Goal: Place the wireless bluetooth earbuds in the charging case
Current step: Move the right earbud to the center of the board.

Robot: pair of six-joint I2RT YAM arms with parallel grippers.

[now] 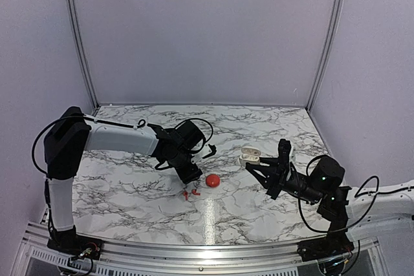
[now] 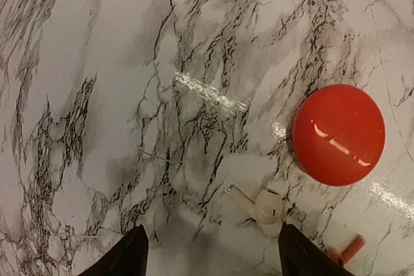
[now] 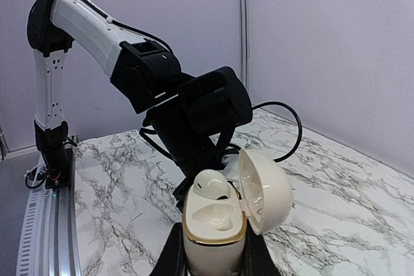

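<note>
The white charging case [image 3: 213,237] stands open in my right gripper [image 3: 213,260], lid [image 3: 262,189] swung right. One white earbud [image 3: 213,185] sits in its far slot; the near slot is empty. In the top view the case [image 1: 250,155] is held above the table by the right gripper [image 1: 257,165]. A second white earbud [image 2: 259,203] with a short stem lies on the marble, just ahead of my open, empty left gripper [image 2: 213,256], nearer its right finger. The left gripper [image 1: 192,176] hangs low over the table. A small red stemmed piece [image 2: 349,249] lies right of the right finger.
A red dome-shaped object [image 2: 338,134] sits on the marble just beyond the loose earbud, also in the top view [image 1: 213,180]. Two tiny red pieces [image 1: 189,193] lie beside the left gripper. Purple walls enclose the table on three sides.
</note>
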